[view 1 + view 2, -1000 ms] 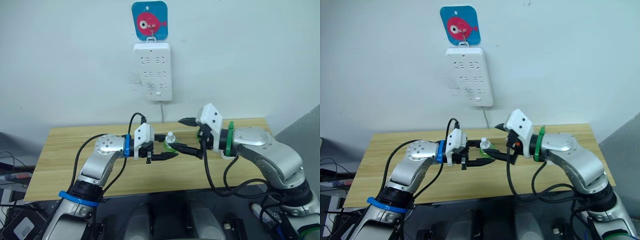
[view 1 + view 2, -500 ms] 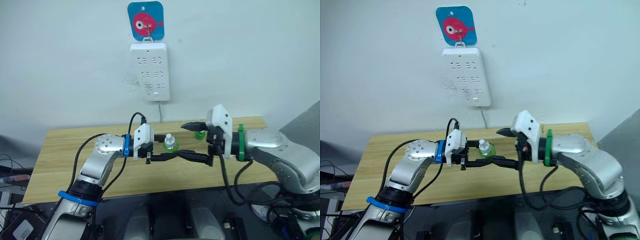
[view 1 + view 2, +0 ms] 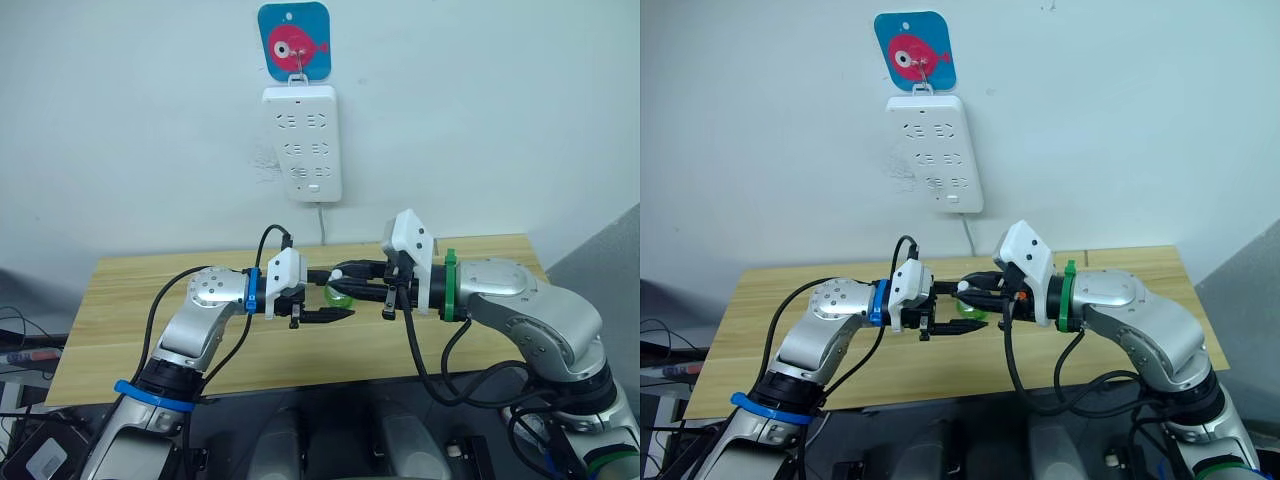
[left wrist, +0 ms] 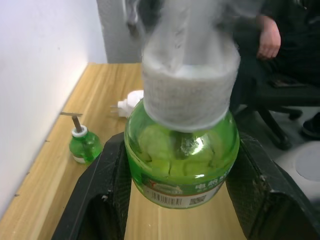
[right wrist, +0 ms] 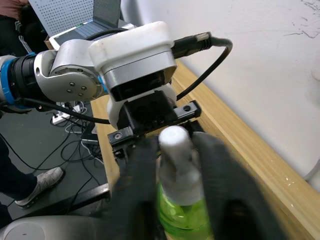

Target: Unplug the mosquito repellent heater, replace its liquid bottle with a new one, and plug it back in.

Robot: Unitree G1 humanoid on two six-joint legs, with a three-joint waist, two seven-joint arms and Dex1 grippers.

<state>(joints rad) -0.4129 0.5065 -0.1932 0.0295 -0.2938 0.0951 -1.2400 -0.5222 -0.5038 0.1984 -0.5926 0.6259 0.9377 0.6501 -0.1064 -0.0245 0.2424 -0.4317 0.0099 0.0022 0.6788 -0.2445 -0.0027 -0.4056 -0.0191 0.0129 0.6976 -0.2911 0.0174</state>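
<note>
Pale green, white-capped, the new one [image 4: 181, 150] is held above the table [image 3: 120, 310], its body clamped by the left gripper [image 3: 322, 296]. The right gripper [image 5: 175, 165] is closed on its cap. Risk: opposing pulls or a skewed twist could tear the bottle free, dropping it near the heater [image 4: 131, 101] and old bottle [image 4: 83, 144].

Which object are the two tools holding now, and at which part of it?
The left tool holds the new bottle by its round green body. The right tool closes around the same bottle's white cap.
</note>
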